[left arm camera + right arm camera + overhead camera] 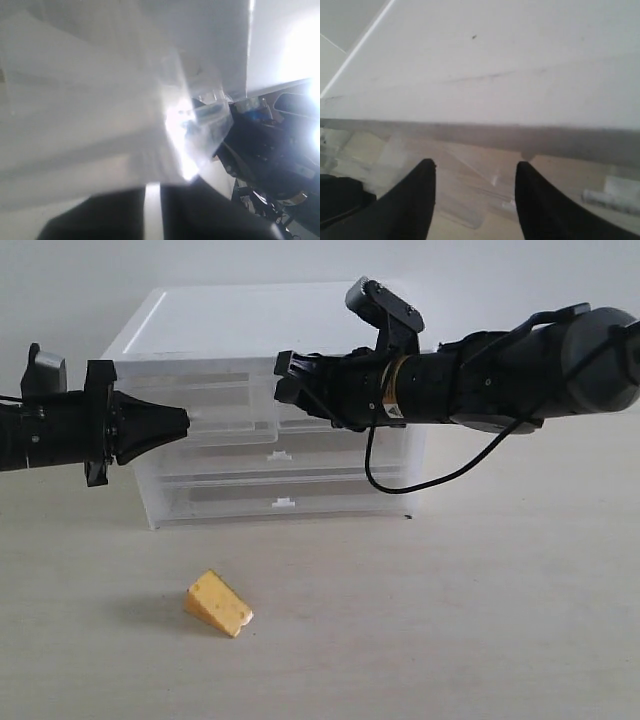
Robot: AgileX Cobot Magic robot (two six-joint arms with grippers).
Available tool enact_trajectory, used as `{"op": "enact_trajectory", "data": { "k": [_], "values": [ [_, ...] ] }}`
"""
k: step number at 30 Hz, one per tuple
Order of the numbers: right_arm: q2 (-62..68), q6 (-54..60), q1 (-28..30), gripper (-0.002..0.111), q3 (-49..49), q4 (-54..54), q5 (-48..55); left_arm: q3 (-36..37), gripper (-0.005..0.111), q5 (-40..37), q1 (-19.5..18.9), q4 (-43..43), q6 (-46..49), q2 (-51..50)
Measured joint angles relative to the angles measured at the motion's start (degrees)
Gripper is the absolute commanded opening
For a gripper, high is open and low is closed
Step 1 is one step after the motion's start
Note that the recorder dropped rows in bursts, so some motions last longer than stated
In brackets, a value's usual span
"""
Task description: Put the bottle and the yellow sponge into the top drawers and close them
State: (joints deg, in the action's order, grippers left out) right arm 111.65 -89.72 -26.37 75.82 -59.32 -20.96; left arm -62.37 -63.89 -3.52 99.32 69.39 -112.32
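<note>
The yellow sponge (218,603) lies on the table in front of the cabinet, clear of both arms. The bottle is out of view. My left gripper (186,424) (152,205) is at the front of the top left drawer (235,422), which looks pulled out a little. Its dark fingers (210,215) are shut with a thin white strip between them, apparently the drawer's tab handle. My right gripper (282,380) (475,167) hangs open and empty at the cabinet's middle, just under the white top (510,60), and over translucent drawer plastic (470,200).
The white-topped cabinet (240,320) stands at the back of the table. Its two full-width drawers (285,503) look shut. A pale blurred shape (612,200) shows through the plastic; I cannot tell what it is. The right arm's cable (440,475) hangs before the cabinet's right side.
</note>
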Motion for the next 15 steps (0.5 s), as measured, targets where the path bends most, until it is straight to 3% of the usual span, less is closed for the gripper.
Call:
{"op": "enact_trajectory", "data": {
  "k": [15],
  "values": [
    [0.3, 4.3, -0.4, 0.047, 0.8, 3.8, -0.9, 10.7, 0.004, -0.1, -1.6, -0.7, 5.9, 7.6]
  ]
}}
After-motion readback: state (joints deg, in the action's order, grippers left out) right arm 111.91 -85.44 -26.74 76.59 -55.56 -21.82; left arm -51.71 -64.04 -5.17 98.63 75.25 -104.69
